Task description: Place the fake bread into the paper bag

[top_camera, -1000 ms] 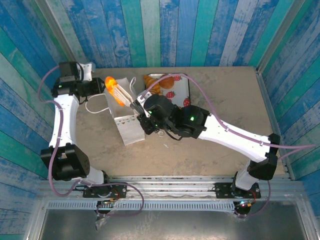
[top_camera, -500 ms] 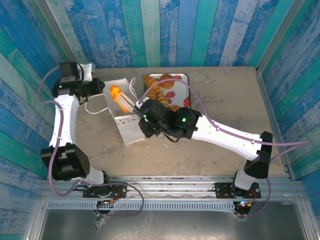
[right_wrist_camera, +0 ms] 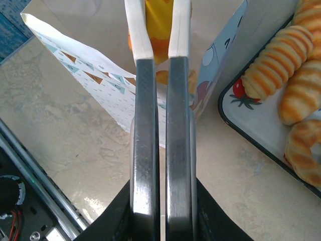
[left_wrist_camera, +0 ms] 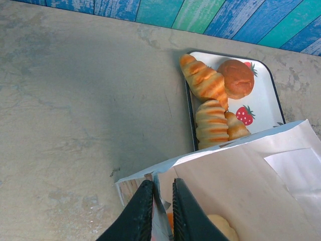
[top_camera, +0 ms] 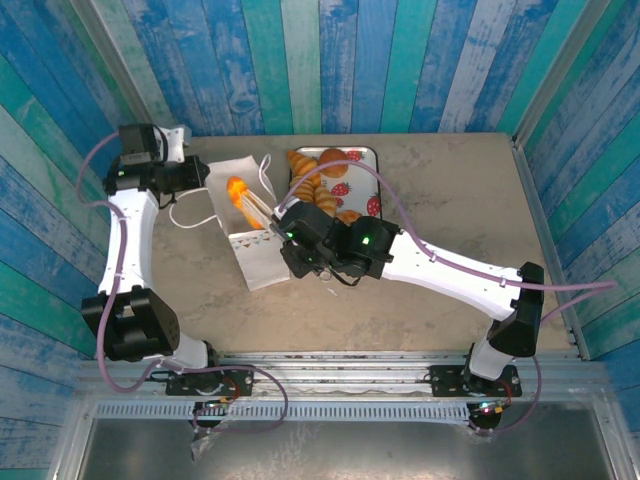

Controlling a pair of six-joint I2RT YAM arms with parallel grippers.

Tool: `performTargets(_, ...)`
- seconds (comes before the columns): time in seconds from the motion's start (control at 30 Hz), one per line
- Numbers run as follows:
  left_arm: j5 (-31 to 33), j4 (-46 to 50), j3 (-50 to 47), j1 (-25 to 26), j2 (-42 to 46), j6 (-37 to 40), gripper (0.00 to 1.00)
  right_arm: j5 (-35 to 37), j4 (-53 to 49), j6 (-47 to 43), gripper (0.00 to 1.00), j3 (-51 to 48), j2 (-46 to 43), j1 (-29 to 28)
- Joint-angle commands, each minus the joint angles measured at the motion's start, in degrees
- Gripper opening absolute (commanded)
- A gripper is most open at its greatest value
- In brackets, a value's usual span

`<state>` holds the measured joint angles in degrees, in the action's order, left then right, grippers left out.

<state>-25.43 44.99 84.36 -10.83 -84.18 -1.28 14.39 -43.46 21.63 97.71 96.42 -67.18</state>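
The white paper bag stands open on the table, its bunting-pattern side facing the right wrist camera. My left gripper is shut on the bag's rim and holds the mouth open. My right gripper reaches into the mouth, white-taped fingertips shut on a yellow-orange fake bread piece. Two more pieces lie inside the bag, one orange and one pale. Ridged croissants and a round brown bun remain on the tray.
The strawberry-print white tray sits just right of the bag, at the back of the table, partly under my right arm. One of the bag's cord handles trails on the table to its left. Blue plank walls close in the back and sides.
My right gripper has carried the orange piece from above the bag's mouth down into the bag, and the arm has shifted left. The left gripper has stayed on the rim.
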Motion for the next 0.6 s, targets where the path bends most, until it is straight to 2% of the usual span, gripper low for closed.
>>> performTargets(0.0,-0.3,-0.5,-0.2,-0.2,-1.3,0.3,0.16,1.3,1.3,0.5,0.27,-0.3,-0.2,0.3)
performTargets(0.57,-0.8,-0.7,-0.6,-0.2,-0.9,0.5,0.16,1.3,2.0,0.8,0.47,-0.5,-0.8,0.2)
